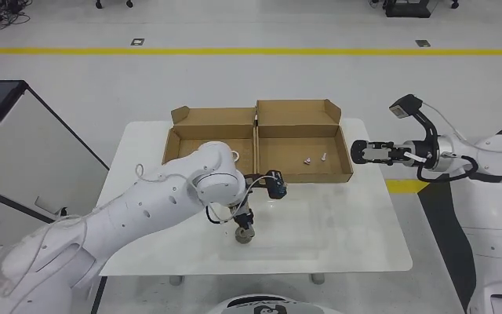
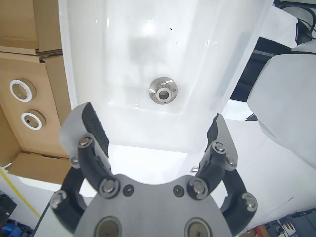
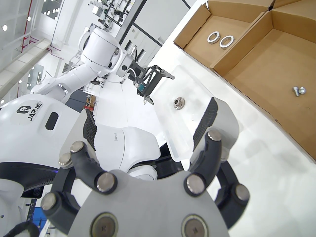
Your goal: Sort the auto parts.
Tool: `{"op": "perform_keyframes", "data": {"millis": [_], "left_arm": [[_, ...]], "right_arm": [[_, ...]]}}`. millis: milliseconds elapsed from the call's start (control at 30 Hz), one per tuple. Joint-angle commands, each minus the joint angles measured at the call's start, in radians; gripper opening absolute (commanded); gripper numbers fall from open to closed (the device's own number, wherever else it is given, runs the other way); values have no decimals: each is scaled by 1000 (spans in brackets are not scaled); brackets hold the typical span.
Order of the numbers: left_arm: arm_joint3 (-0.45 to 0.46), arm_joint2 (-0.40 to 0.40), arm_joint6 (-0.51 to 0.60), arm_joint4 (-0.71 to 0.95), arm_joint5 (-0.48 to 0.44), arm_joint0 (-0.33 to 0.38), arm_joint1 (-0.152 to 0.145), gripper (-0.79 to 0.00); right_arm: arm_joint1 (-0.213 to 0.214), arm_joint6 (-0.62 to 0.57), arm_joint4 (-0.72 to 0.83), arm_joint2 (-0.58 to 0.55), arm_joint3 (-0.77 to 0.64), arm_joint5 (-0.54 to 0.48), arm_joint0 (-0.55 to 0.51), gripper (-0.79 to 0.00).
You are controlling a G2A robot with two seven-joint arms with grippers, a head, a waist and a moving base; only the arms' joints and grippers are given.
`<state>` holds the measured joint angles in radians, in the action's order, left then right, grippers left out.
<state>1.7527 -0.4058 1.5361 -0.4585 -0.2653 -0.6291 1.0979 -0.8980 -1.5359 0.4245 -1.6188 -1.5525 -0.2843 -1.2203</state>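
Item: flanged metal hub (image 2: pixel 163 93), flat in the clear tray (image 2: pixel 148 38) on the tabletop; left gripper (image 2: pixel 152 113) spread above it, best lowered squarely, straddling the flange before closing.

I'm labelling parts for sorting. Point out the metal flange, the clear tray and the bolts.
metal flange (image 2: pixel 153 91): left wrist view, on its flat plate beside the bore.
clear tray (image 2: pixel 84 50): left wrist view, on its side wall.
bolts (image 3: pixel 302 90): right wrist view, on one bolt's head.
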Motion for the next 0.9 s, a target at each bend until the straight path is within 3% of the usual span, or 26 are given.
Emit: {"op": "perform_keyframes", "data": {"millis": [0, 467, 833, 867], "left_arm": [[-11, 28, 0, 11, 8, 16, 9, 0], [13, 64, -16, -38, -24, -9, 14, 0], [-67, 92, -40, -56, -41, -12, 41, 0], [-74, 93, -40, -56, -44, -11, 43, -46]], "right_arm": [[0, 0, 0, 0, 0, 0, 0, 0], [0, 0, 0, 0, 0, 0, 0, 0], [0, 0, 0, 0, 0, 0, 0, 0], [0, 0, 0, 0, 0, 0, 0, 0]]}}
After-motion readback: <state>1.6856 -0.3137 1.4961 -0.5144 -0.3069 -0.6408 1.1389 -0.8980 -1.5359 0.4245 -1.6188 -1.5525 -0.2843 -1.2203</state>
